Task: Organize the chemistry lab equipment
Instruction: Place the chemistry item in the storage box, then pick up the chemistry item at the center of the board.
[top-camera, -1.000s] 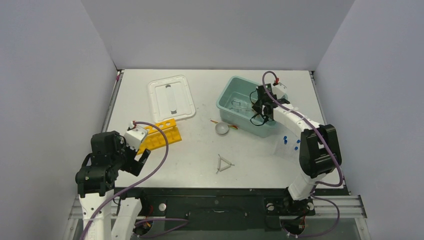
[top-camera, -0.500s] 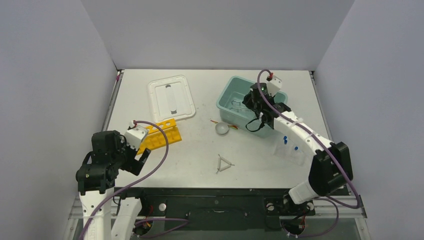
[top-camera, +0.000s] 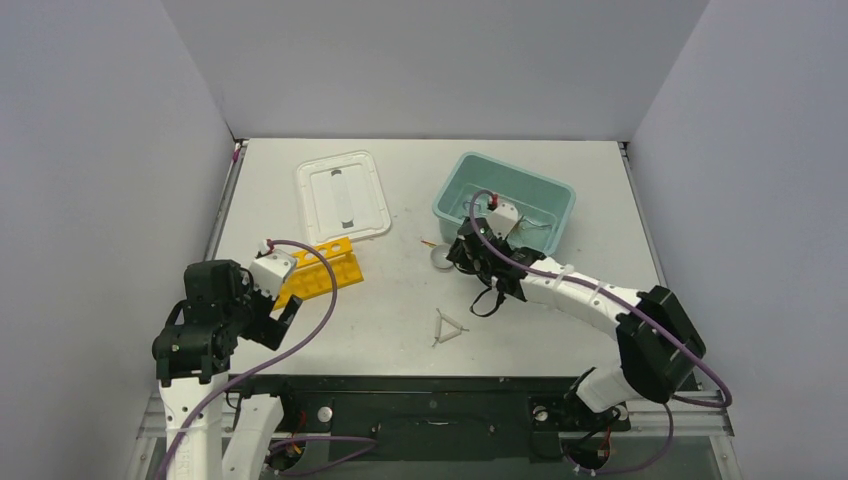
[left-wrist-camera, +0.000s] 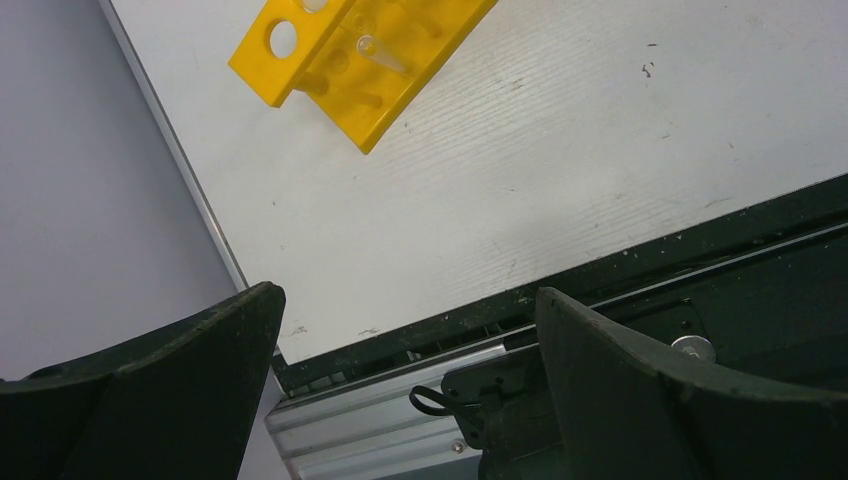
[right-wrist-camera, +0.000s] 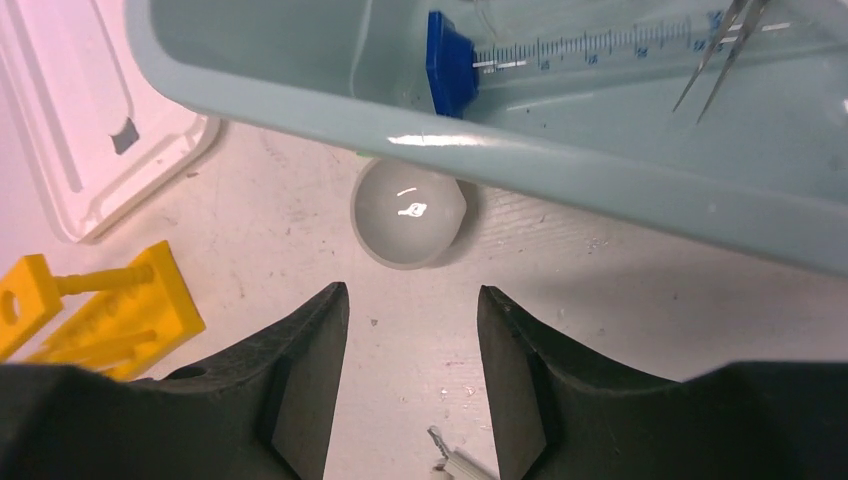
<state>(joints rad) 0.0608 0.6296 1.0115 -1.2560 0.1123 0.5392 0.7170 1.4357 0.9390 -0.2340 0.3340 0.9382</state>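
Note:
My right gripper (top-camera: 468, 258) is open and empty, low over the table just right of the round grey dish (top-camera: 443, 257). In the right wrist view the dish (right-wrist-camera: 408, 213) lies ahead of the open gripper (right-wrist-camera: 412, 300), against the teal tub's wall (right-wrist-camera: 600, 150). Inside the tub lie a graduated glass tube with a blue base (right-wrist-camera: 450, 50) and metal tongs (right-wrist-camera: 720, 50). The wire triangle (top-camera: 448, 328) lies nearer the front. The yellow rack (top-camera: 322, 268) stands upright at the left, with a clear tube (left-wrist-camera: 385, 55) in it. My left gripper (top-camera: 280, 318) is open and empty near the front edge.
The teal tub (top-camera: 450, 190) stands at the back right. The white lid (top-camera: 342, 195) lies at the back left. A thin stick end (top-camera: 428, 242) shows left of the dish. My right arm stretches across the right side of the table. The table's front edge (left-wrist-camera: 600, 270) is below my left gripper (left-wrist-camera: 410, 300).
My right gripper has left the space over the tub and moved forward and left, over the table beside the dish. The left arm has not moved.

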